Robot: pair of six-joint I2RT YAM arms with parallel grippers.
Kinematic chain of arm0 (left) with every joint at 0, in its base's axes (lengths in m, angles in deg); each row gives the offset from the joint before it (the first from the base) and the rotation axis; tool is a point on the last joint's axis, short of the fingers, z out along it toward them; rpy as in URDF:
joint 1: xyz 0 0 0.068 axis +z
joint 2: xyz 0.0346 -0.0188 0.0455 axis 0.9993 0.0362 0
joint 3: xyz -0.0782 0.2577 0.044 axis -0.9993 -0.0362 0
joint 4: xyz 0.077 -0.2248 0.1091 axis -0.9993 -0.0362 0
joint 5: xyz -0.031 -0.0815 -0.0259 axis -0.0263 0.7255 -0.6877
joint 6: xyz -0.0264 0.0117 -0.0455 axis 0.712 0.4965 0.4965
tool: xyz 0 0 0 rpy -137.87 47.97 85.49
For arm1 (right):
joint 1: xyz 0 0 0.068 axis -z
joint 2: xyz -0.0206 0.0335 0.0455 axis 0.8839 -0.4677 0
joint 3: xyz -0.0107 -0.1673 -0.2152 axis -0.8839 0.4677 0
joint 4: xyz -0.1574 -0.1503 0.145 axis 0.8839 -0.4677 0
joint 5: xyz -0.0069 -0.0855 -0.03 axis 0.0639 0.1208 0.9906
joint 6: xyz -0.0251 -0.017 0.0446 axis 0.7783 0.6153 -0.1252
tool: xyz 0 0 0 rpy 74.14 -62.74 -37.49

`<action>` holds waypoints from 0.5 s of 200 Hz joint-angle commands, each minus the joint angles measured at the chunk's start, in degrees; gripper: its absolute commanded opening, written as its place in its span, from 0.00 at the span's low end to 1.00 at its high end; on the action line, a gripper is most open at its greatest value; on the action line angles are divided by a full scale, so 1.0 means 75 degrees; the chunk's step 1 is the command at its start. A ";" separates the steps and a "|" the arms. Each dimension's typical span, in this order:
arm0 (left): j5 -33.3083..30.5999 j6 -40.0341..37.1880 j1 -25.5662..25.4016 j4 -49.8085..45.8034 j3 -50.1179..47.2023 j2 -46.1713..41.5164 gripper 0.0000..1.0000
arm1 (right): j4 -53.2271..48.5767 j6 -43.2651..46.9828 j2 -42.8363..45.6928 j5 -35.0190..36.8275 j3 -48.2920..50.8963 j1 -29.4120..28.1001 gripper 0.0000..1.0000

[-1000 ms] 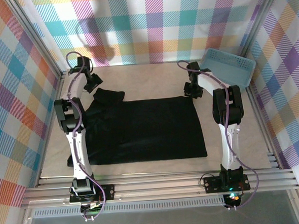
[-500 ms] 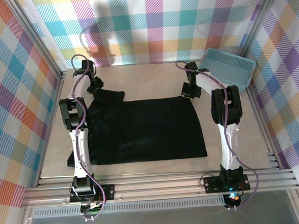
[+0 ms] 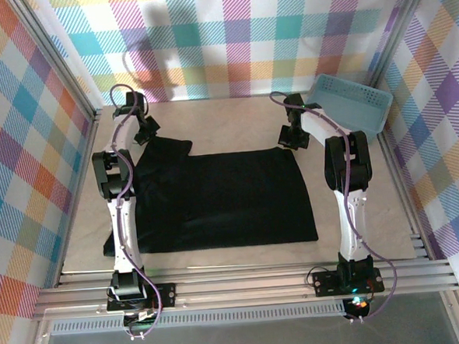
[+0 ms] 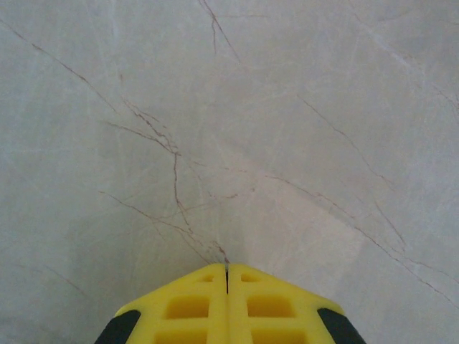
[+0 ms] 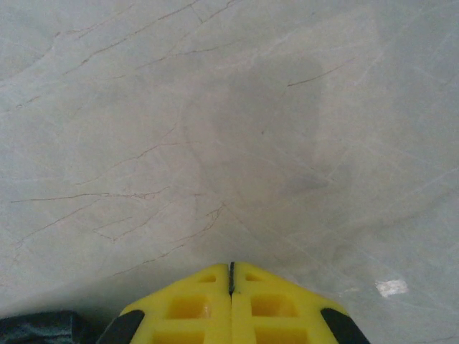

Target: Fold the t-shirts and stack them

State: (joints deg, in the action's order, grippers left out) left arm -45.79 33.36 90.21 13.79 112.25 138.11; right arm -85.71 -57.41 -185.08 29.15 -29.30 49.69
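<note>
The plain black t-shirt [image 3: 223,200] lies spread flat, seemingly smooth, sleeves out.

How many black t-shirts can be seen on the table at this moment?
1. The black t-shirt lies spread flat in the middle of the table, with one sleeve toward the far left. Another one lying exactly under it would be hidden.

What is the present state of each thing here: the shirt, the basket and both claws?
black t-shirt: spread flat on the table
light blue basket: tilted in the far right corner, looks empty
left claw: shut, holding the t-shirt's edge
right claw: shut, holding the t-shirt's edge
</note>
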 commanded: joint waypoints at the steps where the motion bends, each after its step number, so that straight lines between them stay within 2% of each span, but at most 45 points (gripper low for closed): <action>1: 0.0119 0.0196 -0.0125 0.0000 0.0274 -0.0305 0.00 | -0.0108 -0.0055 0.0227 0.0127 -0.0187 -0.0031 0.00; 58: 0.0157 0.0071 -0.0236 -0.0332 0.0030 -0.1463 0.00 | 0.0041 0.0087 0.0809 0.0396 0.0182 -0.0001 0.00; 100: 0.0329 0.0170 -0.0291 0.0007 -0.2053 -0.2974 0.00 | 0.0488 0.0245 0.1307 0.0033 0.0787 -0.0006 0.00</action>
State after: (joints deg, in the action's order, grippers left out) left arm -44.69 34.43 88.51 12.83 104.12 123.55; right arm -84.49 -57.08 -179.09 31.03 -25.89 49.69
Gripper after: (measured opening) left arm 0.060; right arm 0.045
